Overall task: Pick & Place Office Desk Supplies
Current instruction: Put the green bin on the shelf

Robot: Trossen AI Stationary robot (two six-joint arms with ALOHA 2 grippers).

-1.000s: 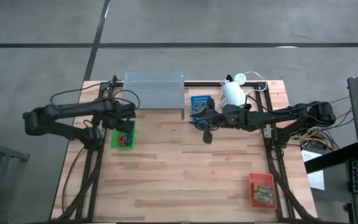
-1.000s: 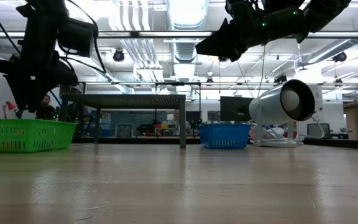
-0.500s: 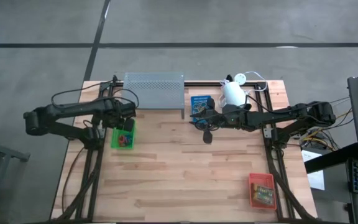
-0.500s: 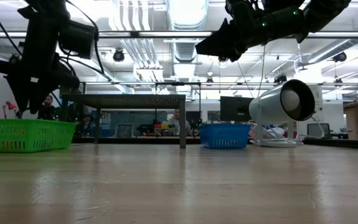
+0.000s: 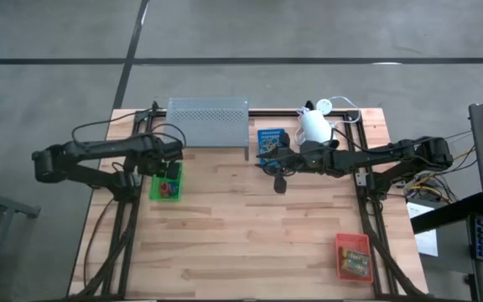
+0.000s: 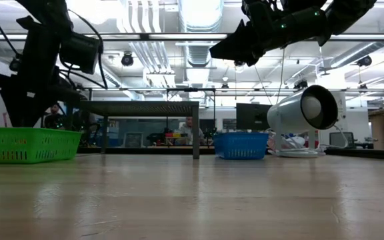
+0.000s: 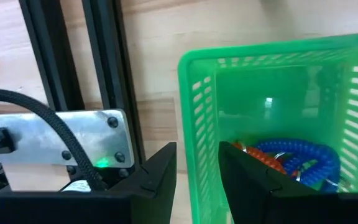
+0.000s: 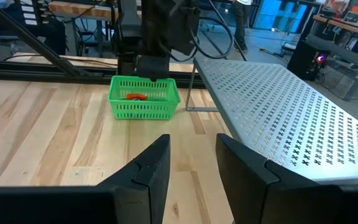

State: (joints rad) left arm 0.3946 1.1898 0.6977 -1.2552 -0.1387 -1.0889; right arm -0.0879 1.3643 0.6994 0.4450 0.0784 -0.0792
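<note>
At the left edge of the desk [image 5: 250, 226], just off the left end of the grey perforated shelf [image 5: 208, 119], the green tray [image 5: 166, 183] stood flat on the wood. The left gripper [image 7: 197, 163] hung right over it. Its jaws sat apart on either side of one tray wall, one finger inside and one outside. I could not tell whether they pressed that wall.

The shelf ran along the far edge. The blue tray [image 5: 271, 141] stood between its right end and the white lamp [image 5: 314, 126]. The right gripper [image 8: 192, 158] hovered above the desk just beside the blue tray, jaws spread and holding nothing. It faced across open wood towards the green tray, with the shelf close by on one side.

The left wrist view looked into the green tray, where a coiled blue loop [image 7: 297, 155] lay against a red-orange one [image 7: 253, 153]. From above these were little more than red and blue specks. The right wrist view showed the left arm [image 8: 157, 31] standing over the tray and hiding part of its far rim. The low view caught the green and blue trays, the shelf's legs and the lamp, but missed the red-orange tray [image 5: 352, 256] at the near right corner. That one showed from above only, with printed card boxes [image 5: 356, 263] lying in it.

The green tray was a slotted plastic basket with a thick rim.
</note>
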